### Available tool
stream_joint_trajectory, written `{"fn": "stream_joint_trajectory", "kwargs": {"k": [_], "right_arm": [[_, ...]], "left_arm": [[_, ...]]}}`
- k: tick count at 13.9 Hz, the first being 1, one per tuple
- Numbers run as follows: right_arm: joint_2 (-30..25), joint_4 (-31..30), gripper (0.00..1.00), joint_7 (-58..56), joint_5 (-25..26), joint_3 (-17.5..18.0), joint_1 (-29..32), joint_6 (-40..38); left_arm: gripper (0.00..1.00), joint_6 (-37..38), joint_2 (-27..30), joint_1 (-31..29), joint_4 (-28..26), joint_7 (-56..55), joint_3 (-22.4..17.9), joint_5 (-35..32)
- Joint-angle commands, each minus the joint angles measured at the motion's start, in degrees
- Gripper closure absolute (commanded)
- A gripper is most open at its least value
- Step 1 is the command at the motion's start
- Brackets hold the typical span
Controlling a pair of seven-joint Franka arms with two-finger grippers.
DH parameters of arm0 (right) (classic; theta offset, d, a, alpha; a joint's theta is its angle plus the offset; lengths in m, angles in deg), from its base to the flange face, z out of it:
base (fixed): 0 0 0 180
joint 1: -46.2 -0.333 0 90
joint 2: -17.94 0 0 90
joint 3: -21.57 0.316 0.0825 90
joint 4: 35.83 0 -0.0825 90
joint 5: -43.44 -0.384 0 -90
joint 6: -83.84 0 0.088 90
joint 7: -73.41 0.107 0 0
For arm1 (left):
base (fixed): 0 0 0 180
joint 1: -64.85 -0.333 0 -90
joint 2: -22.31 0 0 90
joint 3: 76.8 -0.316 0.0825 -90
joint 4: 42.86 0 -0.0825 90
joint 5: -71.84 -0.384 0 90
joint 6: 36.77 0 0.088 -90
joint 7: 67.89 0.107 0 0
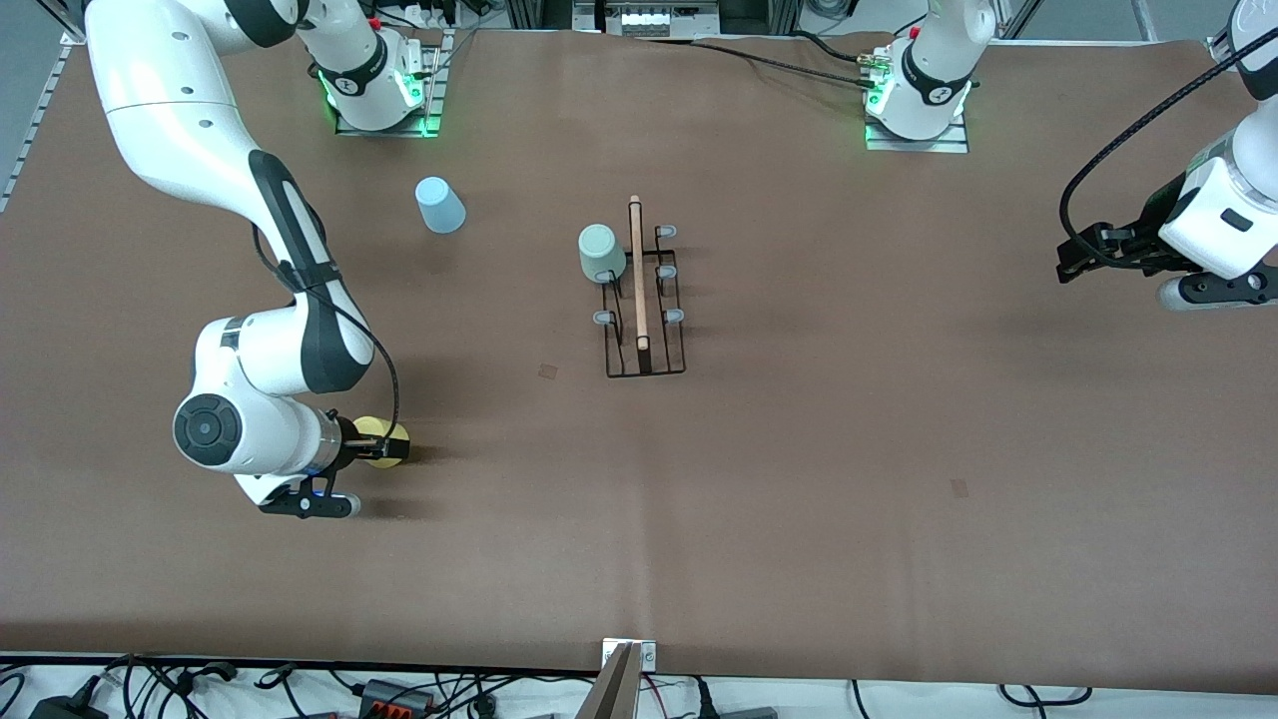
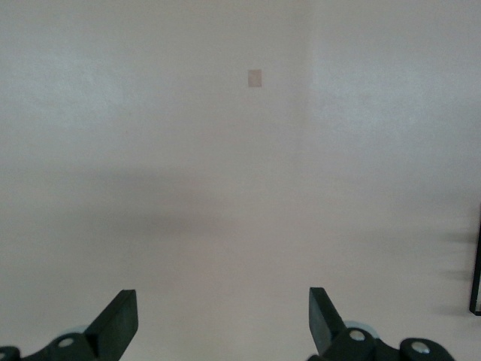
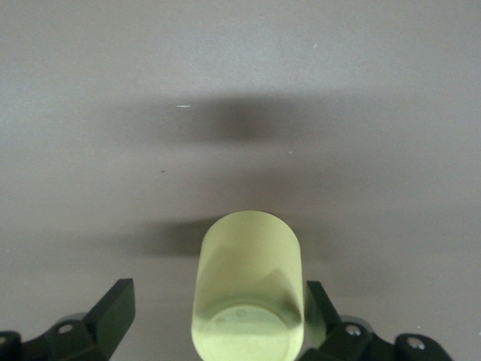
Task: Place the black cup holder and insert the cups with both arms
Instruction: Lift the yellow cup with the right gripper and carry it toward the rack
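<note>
half the yellow cup [image 1: 382, 440] hides between the right gripper's [image 1: 387, 441] wide-open, non-gripping fingers; left gripper [image 1: 1070, 262] gapes empty.

Brown paper-covered table [image 1: 799, 479], creased across the middle, black cables [image 1: 200, 689] trailing along its near edge.

A brown mat [image 1: 799, 519] covers the table from edge to edge. On it sit two small square patches of tape, one [image 1: 548, 370] near the middle and the other [image 1: 959, 487] toward four o'clock. The left wrist view shows one such patch [image 2: 255, 77] on the bare mat. Along the six o'clock edge runs a white strip with tangled black cables [image 1: 200, 684] and a black adapter [image 1: 394, 696]. A metal bracket [image 1: 627, 671] stands at dead six. At twelve o'clock there is a white power strip [image 1: 644, 18].
</note>
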State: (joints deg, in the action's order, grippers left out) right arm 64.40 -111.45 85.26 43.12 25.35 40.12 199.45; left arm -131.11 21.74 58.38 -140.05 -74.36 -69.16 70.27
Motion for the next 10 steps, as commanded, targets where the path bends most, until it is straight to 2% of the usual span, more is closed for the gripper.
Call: {"fn": "stream_joint_trajectory", "kwargs": {"k": [1,4,10], "right_arm": [[0.56,2.23,0.00,-1.13,0.67,0.61,0.90,-1.36],[0.38,3.91,0.00,-1.04,1.99,0.70,0.81,-2.93],[1.00,0.31,0.00,-0.52,1.64,0.70,0.99,-3.03]], "left_arm": [[0.00,0.92,-0.48,-0.74,1.22,-0.20,0.54,1.14],[0.00,0.92,-0.48,-0.74,1.30,-0.20,0.54,1.14],[0.00,0.92,-0.48,-0.74,1.22,-0.20,0.54,1.14]]}}
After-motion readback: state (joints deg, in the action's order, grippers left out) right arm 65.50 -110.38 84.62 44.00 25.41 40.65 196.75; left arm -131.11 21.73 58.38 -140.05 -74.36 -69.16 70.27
